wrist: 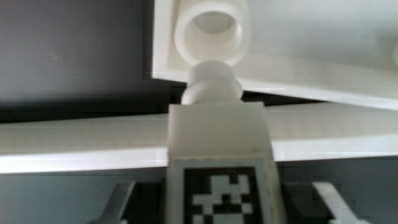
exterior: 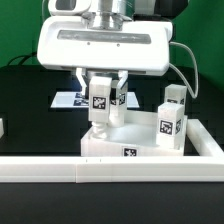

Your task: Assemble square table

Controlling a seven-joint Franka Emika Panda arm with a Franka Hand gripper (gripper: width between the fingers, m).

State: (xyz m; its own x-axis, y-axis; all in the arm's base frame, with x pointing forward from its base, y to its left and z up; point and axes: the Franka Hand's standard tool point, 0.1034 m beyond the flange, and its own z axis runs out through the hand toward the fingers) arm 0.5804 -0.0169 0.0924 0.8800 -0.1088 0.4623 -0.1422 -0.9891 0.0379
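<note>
The square table slab (exterior: 135, 138) lies flat, with a tag on its front edge. My gripper (exterior: 103, 103) is shut on a white tagged leg (exterior: 100, 108) and holds it upright over the slab's corner on the exterior view's left. In the wrist view the leg (wrist: 217, 130) sits between my fingers (wrist: 135, 200), its rounded tip right at the edge of a round corner socket (wrist: 214, 25) of the slab (wrist: 320, 50). I cannot tell whether the tip touches. Two more tagged legs (exterior: 169, 125) (exterior: 177, 98) stand at the slab's right side.
A long white border rail (exterior: 100, 170) runs along the front and up the exterior view's right; it also crosses the wrist view (wrist: 71, 150) under the leg. The marker board (exterior: 68, 100) lies behind at the left. A small white part (exterior: 2, 128) shows at the left edge.
</note>
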